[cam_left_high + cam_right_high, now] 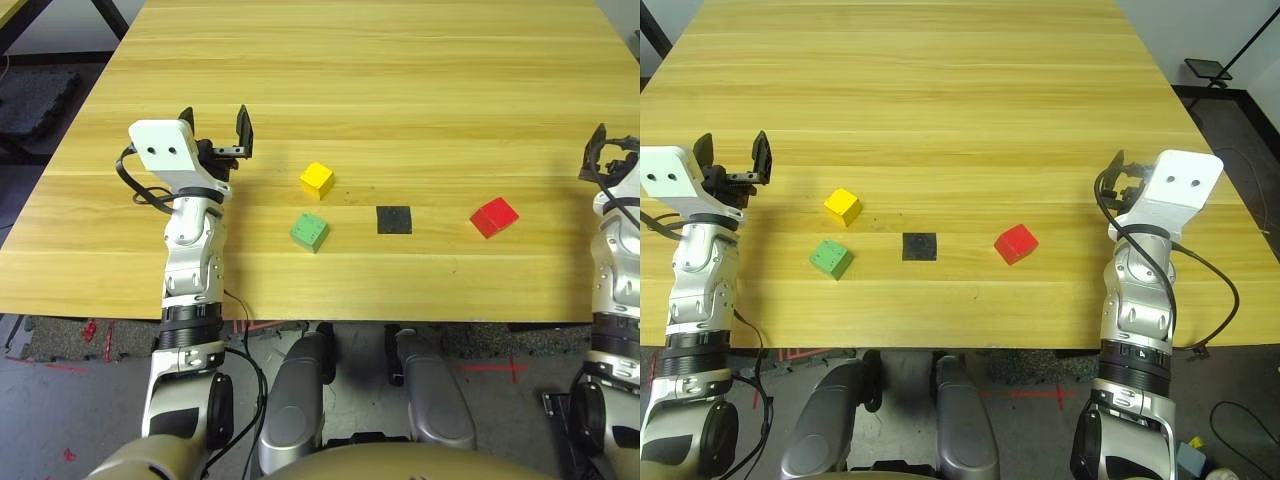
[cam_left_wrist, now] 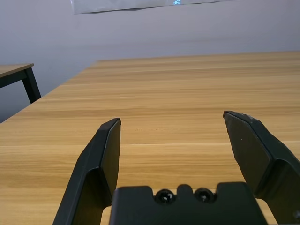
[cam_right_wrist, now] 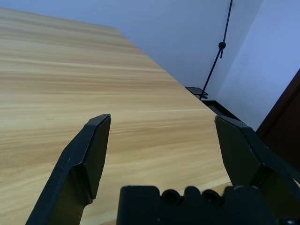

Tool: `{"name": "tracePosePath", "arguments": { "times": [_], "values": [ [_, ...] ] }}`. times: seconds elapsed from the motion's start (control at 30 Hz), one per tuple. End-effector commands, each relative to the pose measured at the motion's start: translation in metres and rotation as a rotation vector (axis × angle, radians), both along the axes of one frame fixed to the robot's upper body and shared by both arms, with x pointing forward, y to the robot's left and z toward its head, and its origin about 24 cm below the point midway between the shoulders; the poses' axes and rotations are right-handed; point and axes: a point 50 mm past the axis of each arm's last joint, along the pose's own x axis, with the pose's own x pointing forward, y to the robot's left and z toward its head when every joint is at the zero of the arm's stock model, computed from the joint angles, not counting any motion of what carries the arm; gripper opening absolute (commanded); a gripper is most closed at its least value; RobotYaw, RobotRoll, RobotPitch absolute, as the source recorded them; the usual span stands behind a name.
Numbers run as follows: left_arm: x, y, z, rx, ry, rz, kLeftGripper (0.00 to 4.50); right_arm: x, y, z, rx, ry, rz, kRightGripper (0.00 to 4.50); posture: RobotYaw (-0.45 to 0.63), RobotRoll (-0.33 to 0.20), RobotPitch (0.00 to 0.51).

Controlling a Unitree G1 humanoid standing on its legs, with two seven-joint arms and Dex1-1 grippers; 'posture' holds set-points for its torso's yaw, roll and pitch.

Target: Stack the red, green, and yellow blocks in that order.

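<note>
While our head views look down on the wooden tabletop (image 1: 400, 100), we see the yellow block (image 1: 317, 179) just behind the green block (image 1: 309, 231), a black patch (image 1: 393, 219) beside them, and the red block (image 1: 494, 216) further right, all apart. Our left hand (image 1: 214, 127) hovers left of them. In the left wrist view its fingers (image 2: 101, 159) spread, released. In the right wrist view our right hand (image 3: 164, 154) gapes empty too.
</note>
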Motion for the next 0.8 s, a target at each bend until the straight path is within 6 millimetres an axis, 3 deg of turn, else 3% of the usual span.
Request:
{"name": "tracePosePath", "arguments": {
  "times": [0.03,0.23,0.33,0.47,0.57,0.8],
  "values": [
    [-0.001,0.001,-0.003,-0.005,0.005,0.019,4.47,0.001,-0.006,0.001,-0.002,0.000,-0.010,4.50,0.10,0.034,0.268],
    [-0.004,0.001,-0.008,-0.013,0.009,-0.003,4.47,-0.003,-0.007,0.003,-0.025,0.012,0.000,4.50,0.09,0.019,0.286],
    [-0.008,0.003,-0.003,-0.017,-0.005,-0.088,4.47,-0.002,0.002,0.006,-0.036,0.032,0.102,4.50,0.12,0.013,0.282],
    [-0.011,0.011,0.009,0.053,0.000,-0.389,4.47,0.005,0.034,0.018,-0.061,0.136,0.472,4.50,0.16,-0.002,0.265],
    [-0.015,0.015,0.017,0.136,0.027,-0.605,4.47,0.004,0.045,0.028,-0.045,0.246,0.673,4.50,0.17,-0.012,0.258],
    [-0.033,0.009,0.009,0.320,0.203,-1.166,4.47,-0.004,0.060,0.051,-0.061,0.504,0.931,4.50,0.16,-0.030,0.243]
  ]
}}
